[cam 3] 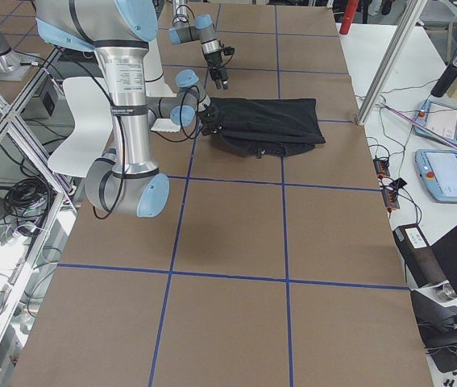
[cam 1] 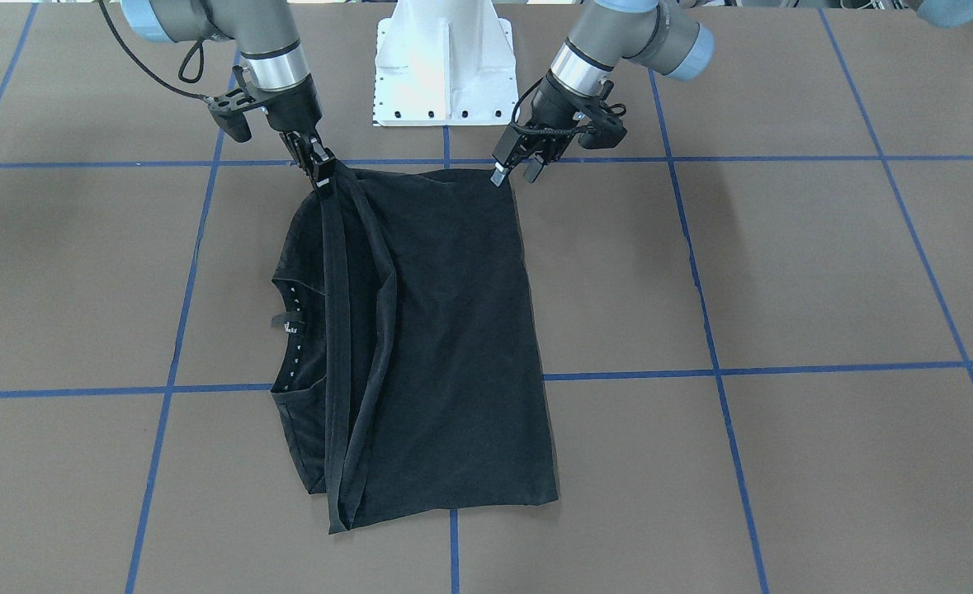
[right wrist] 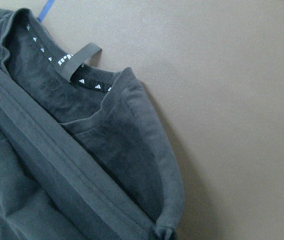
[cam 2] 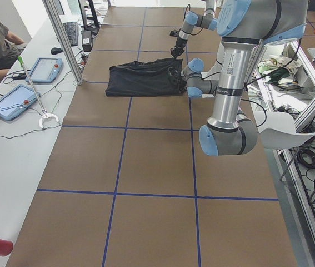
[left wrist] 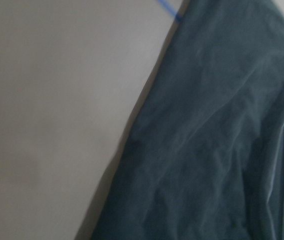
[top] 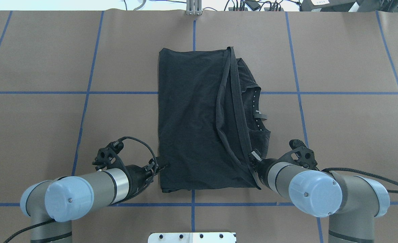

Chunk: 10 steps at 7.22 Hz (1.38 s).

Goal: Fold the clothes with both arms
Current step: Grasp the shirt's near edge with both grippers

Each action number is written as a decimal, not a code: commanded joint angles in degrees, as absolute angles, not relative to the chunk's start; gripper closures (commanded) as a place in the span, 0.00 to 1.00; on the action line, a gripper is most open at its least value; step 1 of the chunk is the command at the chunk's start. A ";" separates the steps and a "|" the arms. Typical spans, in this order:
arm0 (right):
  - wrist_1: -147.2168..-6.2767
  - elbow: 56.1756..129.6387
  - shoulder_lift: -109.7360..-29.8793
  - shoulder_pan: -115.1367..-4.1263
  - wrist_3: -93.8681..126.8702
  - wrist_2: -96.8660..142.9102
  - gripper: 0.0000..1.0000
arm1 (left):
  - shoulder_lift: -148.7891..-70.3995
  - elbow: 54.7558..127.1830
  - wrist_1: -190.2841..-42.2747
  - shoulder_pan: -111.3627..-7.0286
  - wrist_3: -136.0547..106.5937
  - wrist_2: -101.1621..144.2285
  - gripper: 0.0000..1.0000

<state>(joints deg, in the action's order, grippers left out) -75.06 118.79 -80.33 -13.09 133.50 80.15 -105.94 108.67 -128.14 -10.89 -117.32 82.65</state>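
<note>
Brown worktop (cam 1: 824, 264), blue tape grid (cam 1: 783, 158), white base plate (cam 1: 445, 74) between the arms (tablets (cam 2: 45, 69) off to one side). Shirt (cam 1: 453, 330) lies folded flat, stretching away from both jaws. Right arm (cam 1: 263, 41) jaws clamped on the hem band (cam 1: 336, 330), holding it raised and taut, likely ready to carry the fold over. Left arm (cam 1: 626, 37) jaws apart, just beside the near corner, seemingly not gripping yet.

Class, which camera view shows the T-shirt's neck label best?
Right wrist-mounted: the neck label of the T-shirt sits close up, its white print visible. Front-facing and overhead views show only a small strip; the right side view shows a tiny bit; the left side and left wrist views show none of it.
</note>
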 commanded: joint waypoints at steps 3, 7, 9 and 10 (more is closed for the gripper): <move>-75.06 118.83 -80.24 -13.10 133.51 80.16 1.00 | -107.31 105.47 -128.06 -7.47 -119.53 80.77 0.18; -75.06 118.92 -80.24 -13.10 133.51 80.16 1.00 | -107.49 105.21 -128.06 -7.73 -119.53 79.90 1.00; -75.06 119.44 -80.33 -13.10 133.59 80.16 1.00 | -107.23 107.73 -128.06 -8.35 -119.44 79.98 1.00; -75.06 121.27 -81.38 -13.01 134.12 80.24 1.00 | -106.18 113.50 -126.49 -8.52 -119.44 80.24 1.00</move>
<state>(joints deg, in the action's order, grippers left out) -75.06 119.70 -80.55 -13.07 133.69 80.18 -107.06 108.42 -127.68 -8.26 -119.47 80.03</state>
